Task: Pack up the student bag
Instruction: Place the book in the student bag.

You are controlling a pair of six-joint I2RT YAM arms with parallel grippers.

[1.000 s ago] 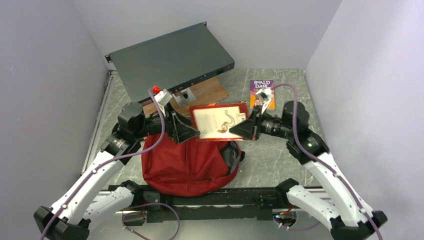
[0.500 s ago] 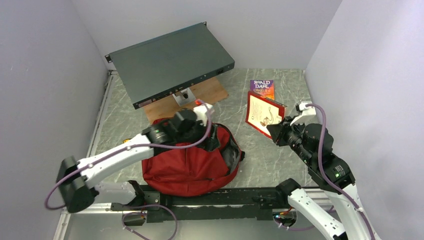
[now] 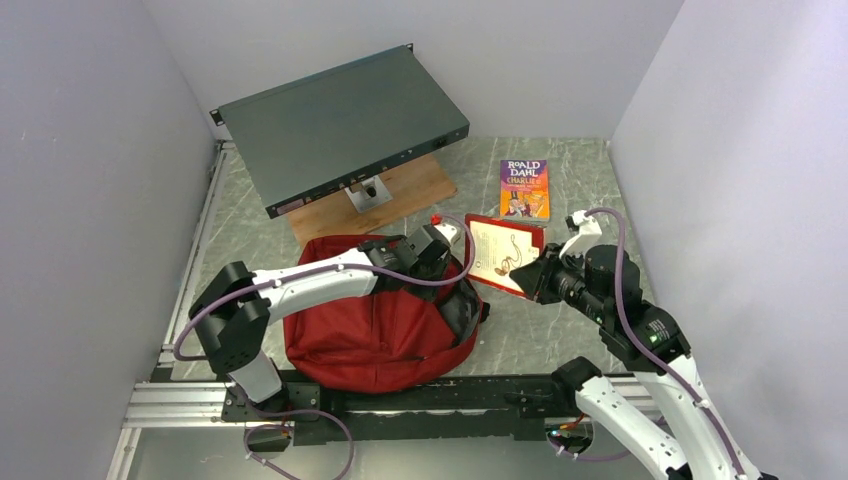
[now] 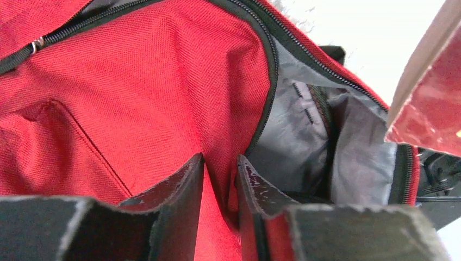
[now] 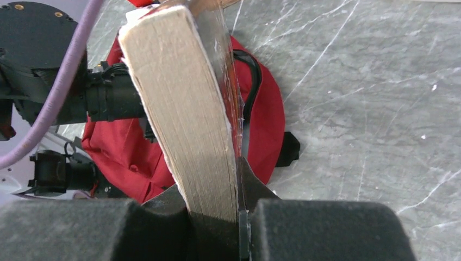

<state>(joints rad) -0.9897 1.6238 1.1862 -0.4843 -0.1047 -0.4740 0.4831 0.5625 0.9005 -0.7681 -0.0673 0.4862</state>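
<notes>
The student bag [image 3: 370, 335], dark red with black zippers, lies at the near middle of the table. Its mouth gapes on the right and shows grey lining [image 4: 304, 141]. My left gripper [image 3: 445, 283] reaches down at that mouth. Its jaws stand close together, pinching a fold of the bag's red flap [image 4: 136, 81] by the zipper edge; left gripper [image 4: 220, 160]. My right gripper [image 3: 530, 280] is shut on a thick red-covered book [image 3: 505, 255], held tilted in the air just right of the bag's mouth. The book's page edge [image 5: 185, 98] rises from the right gripper [image 5: 212, 174].
A purple and orange Roald Dahl book [image 3: 524, 188] lies flat at the back right. A dark-grey rack unit [image 3: 340, 125] rests tilted over a wooden board [image 3: 410, 190] at the back. Pale walls close in on both sides.
My left arm let go of the red book, swung down to the bag's mouth and closed on its flap. My right arm carried the book off right, then back toward the bag.
</notes>
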